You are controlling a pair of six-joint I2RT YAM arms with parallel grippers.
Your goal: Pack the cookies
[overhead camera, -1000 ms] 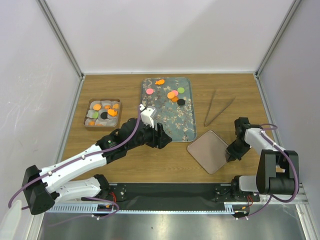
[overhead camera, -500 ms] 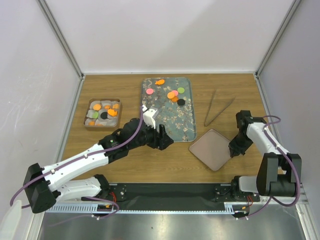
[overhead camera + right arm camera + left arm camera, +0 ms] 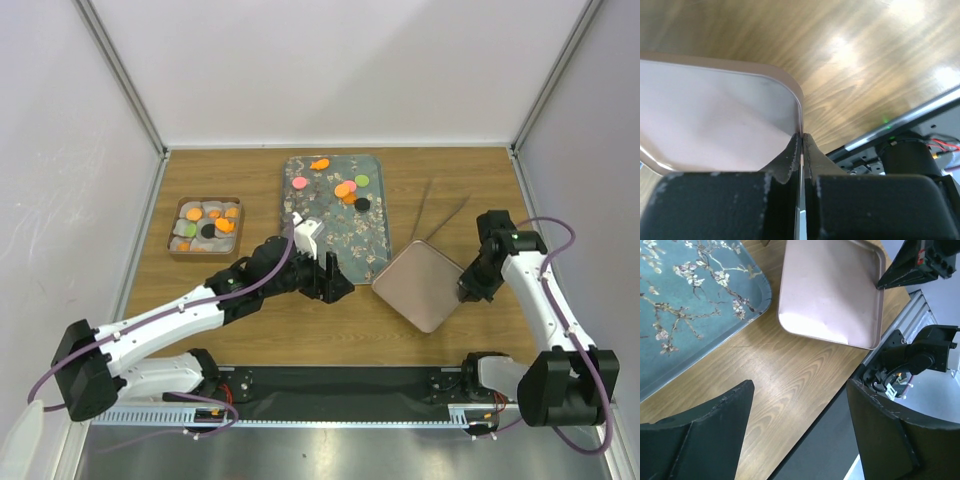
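Observation:
Several cookies (image 3: 345, 188), orange, pink, green and black, lie at the far end of the floral tray (image 3: 350, 245). More cookies (image 3: 207, 224) sit in a small square tin (image 3: 172, 238) at the left. My right gripper (image 3: 468, 290) is shut on the rim of a pinkish-brown square lid (image 3: 418, 285) and holds it tilted off the table; the right wrist view shows the fingers (image 3: 785, 160) clamped on the lid's edge (image 3: 710, 115). My left gripper (image 3: 330, 280) is open and empty, well above the wood in front of the tray, left of the lid (image 3: 830, 295).
Metal tongs (image 3: 435, 213) lie on the table right of the floral tray, partly behind the raised lid. The floral tray's near corner (image 3: 685, 305) shows in the left wrist view. The table's front edge and black base rail (image 3: 350, 385) are just beyond the left gripper.
My right gripper has raised the lid and carried it a little away from the table's front edge, tilting it. My left gripper has shifted slightly to the right.

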